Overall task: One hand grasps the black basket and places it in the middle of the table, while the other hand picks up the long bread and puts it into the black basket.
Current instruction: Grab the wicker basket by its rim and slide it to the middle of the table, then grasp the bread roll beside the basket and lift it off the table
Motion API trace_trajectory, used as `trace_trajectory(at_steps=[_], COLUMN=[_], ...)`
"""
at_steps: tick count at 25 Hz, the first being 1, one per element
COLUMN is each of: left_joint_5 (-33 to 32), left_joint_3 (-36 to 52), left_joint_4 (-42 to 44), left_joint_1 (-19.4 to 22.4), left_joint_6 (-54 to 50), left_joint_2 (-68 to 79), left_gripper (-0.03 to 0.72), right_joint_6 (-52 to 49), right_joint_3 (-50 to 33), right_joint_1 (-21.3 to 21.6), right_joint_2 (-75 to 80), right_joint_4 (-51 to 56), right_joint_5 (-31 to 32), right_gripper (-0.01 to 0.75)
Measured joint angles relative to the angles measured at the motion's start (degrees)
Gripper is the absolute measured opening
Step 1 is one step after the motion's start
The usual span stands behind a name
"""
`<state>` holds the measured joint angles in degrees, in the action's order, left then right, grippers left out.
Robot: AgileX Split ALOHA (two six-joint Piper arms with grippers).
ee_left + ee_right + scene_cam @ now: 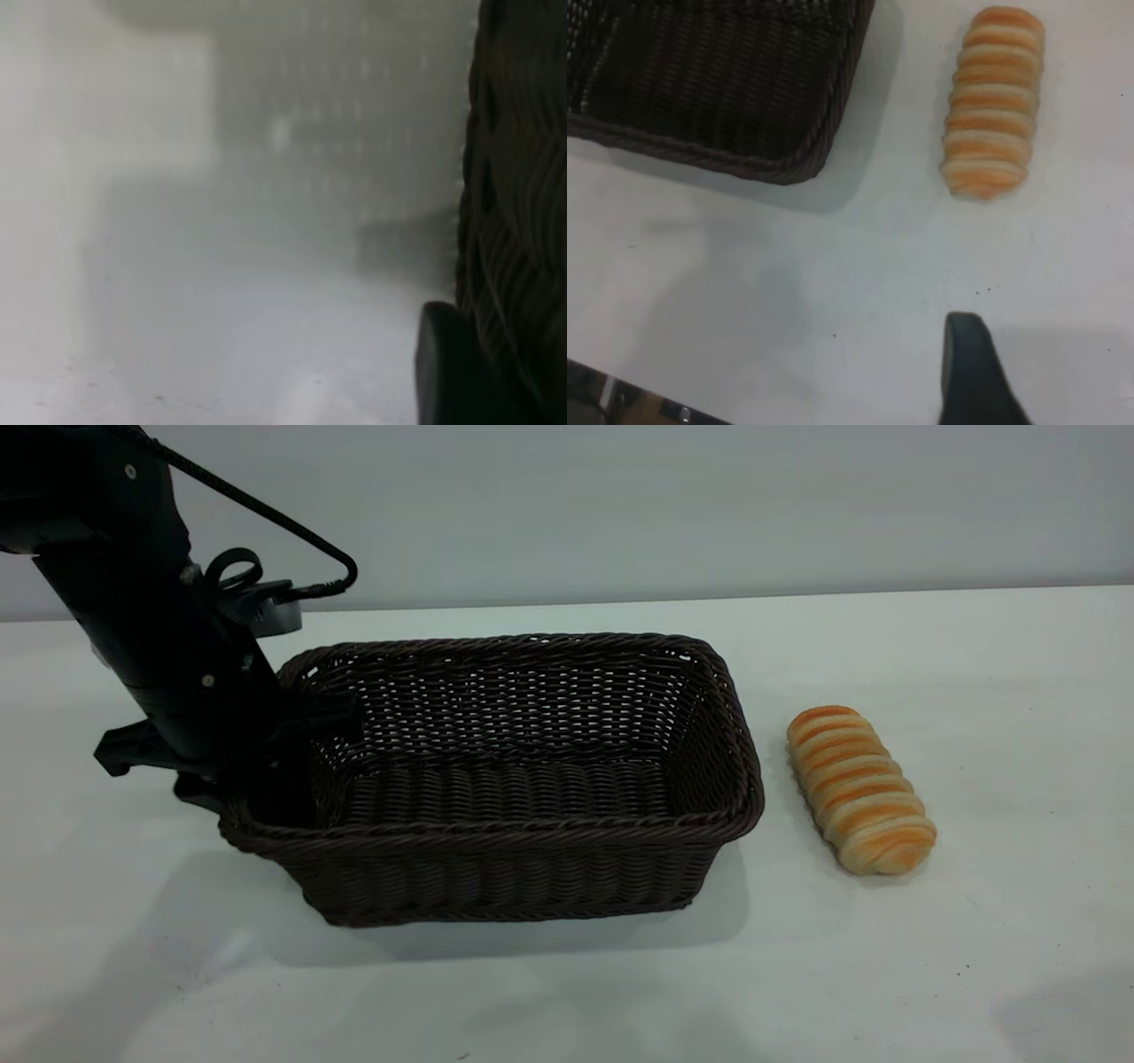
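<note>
The black basket stands near the middle of the white table, long side towards the camera, with nothing in it. My left gripper straddles the basket's left end wall and is opening; in the left wrist view one finger presses against the wicker. The long bread lies on the table just right of the basket, apart from it. It also shows in the right wrist view, beside the basket's corner. My right gripper hovers above the table, short of the bread, touching nothing.
A plain grey wall runs behind the table's far edge. The left arm's black cable loops above the basket's left end. The table's near edge shows in the right wrist view.
</note>
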<state>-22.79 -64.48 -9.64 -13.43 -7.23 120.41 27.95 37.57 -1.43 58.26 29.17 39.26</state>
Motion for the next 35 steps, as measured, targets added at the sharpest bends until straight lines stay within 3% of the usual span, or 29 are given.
trace_trajectory(at_steps=[4, 7, 12, 19, 22, 25, 30, 35], left_joint_5=[-2.42, -5.62, -10.19, -12.42, -13.31, -13.93, -16.32, -20.30], left_joint_3=[0.05, 0.05, 0.05, 0.17, 0.21, 0.21, 0.21, 0.28], left_joint_4=[1.94, 5.66, 14.91, 17.58, 17.58, 17.58, 17.58, 17.51], left_joint_1=[0.18, 0.18, 0.18, 0.18, 0.18, 0.18, 0.18, 0.18], left_joint_6=[1.32, 1.32, -3.13, -6.13, -6.32, -6.32, -6.32, -6.32], left_joint_2=[-3.29, -8.44, -19.95, -34.84, -40.29, -44.63, -48.75, -49.23], left_gripper=[0.451, 0.487, 0.491, 0.491, 0.491, 0.491, 0.491, 0.491], right_joint_6=[0.00, 0.00, 2.52, 21.94, 30.38, 36.37, 39.13, 43.12], right_joint_3=[0.00, 0.00, 0.00, 0.00, 0.39, 2.78, 9.86, 16.13], right_joint_1=[0.00, 0.00, 0.00, 0.00, -0.66, -4.12, -9.59, -10.07], right_joint_2=[0.00, 0.00, 0.20, 11.72, 20.63, 30.74, 45.76, 57.39], right_joint_4=[0.00, 0.00, 3.78, 24.74, 33.01, 37.28, 38.74, 39.16], right_joint_5=[0.00, 0.29, 0.20, -3.84, -8.32, -14.17, -22.08, -29.30], right_gripper=[0.415, 0.415, 0.415, 0.415, 0.415, 0.415, 0.415, 0.415])
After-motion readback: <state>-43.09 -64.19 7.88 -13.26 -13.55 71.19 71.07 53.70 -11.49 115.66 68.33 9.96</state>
